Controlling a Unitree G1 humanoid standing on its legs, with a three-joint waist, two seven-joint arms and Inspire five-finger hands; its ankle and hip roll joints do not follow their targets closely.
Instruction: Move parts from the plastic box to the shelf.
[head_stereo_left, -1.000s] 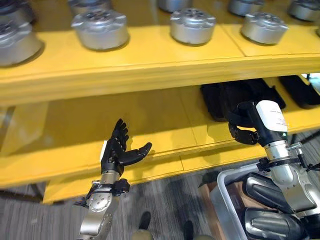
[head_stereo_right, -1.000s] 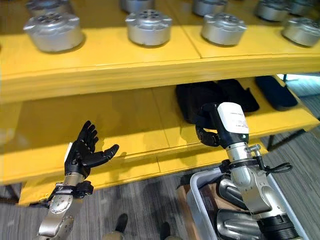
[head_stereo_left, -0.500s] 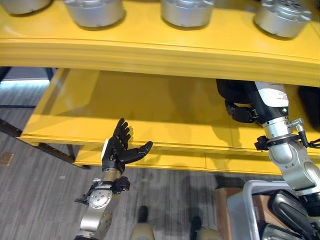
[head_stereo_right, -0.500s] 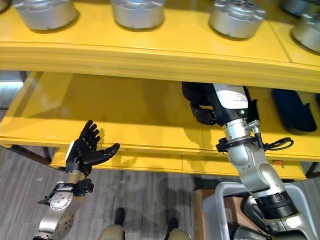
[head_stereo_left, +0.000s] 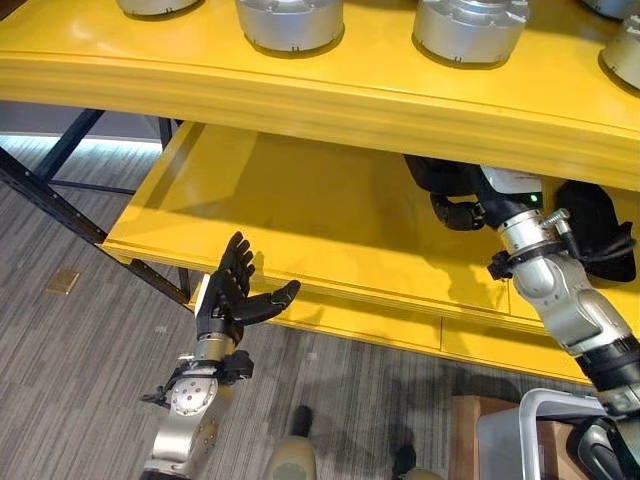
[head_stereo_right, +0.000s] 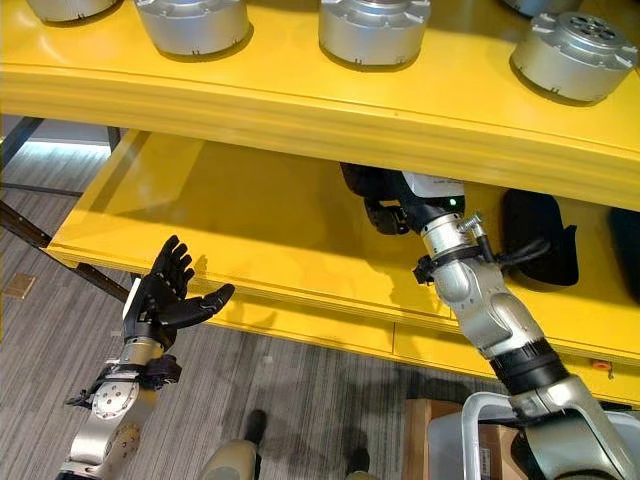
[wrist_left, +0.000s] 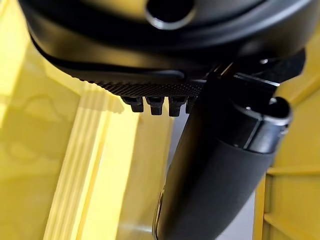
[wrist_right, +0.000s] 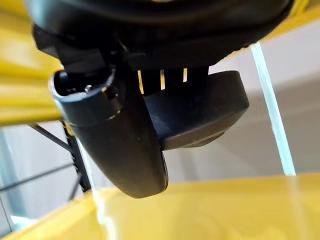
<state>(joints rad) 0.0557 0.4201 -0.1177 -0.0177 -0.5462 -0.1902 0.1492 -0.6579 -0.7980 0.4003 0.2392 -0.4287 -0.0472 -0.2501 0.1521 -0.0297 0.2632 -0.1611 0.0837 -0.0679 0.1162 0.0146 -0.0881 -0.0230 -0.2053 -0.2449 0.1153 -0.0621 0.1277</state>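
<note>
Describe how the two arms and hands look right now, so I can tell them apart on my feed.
Both arms are silver-grey metal with dark hands. The left hand is black with a white strip along its outer edge, on a slim silver forearm with a black wrist clamp. The right hand is black too; behind it sits a white cover with a small green light, then a black-clamped wrist with a looping black cable.

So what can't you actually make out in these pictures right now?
- Black part in the right hand: its shape, and whether it rests on the lower shelf, are hidden by the upper shelf in both eye views and by the hand in the right wrist view.
- Plastic box: cut off by the picture's lower edge, contents unseen.
- Silver parts: tops cropped by the upper edge.
- Left hand: open, empty.
</note>
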